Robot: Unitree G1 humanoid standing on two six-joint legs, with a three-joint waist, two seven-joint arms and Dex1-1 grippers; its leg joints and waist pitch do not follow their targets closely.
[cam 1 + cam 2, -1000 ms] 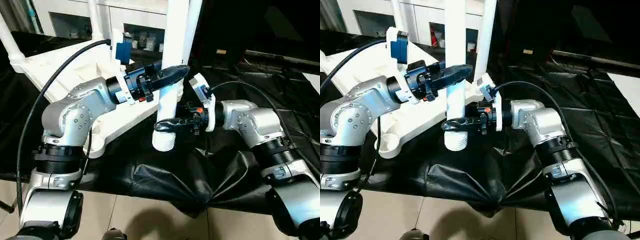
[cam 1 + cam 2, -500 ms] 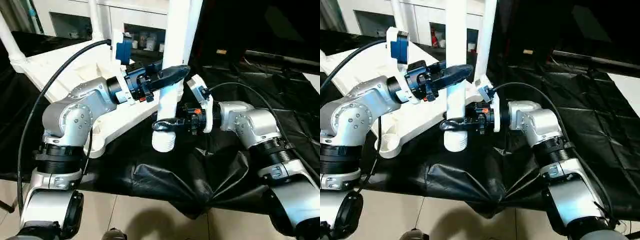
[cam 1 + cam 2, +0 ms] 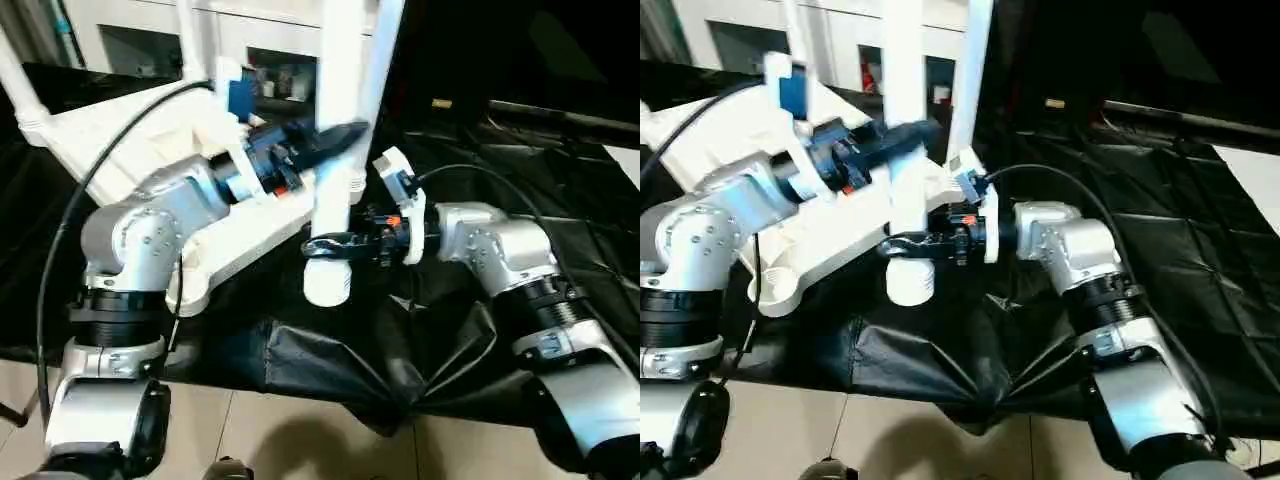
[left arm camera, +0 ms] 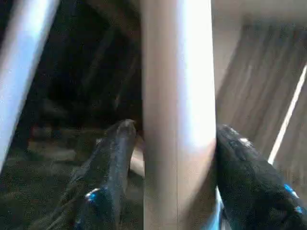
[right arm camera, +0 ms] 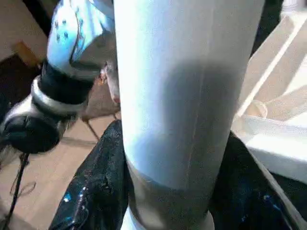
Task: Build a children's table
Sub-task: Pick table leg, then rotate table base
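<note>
Upright over the black-draped tabletop [image 3: 480,180], one white leg [image 3: 335,140] stands clamped near its threaded foot by the right end effector [image 3: 328,243], the left end effector [image 3: 335,138] straddling it higher with fingers apart, beside the overturned table top [image 3: 130,135] bearing three more legs.

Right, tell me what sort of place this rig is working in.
Probably an indoor lab or workshop, though that is a guess: a work surface draped in black sheeting, white cabinets with small items on their shelves behind it, and a pale tiled floor below.
</note>
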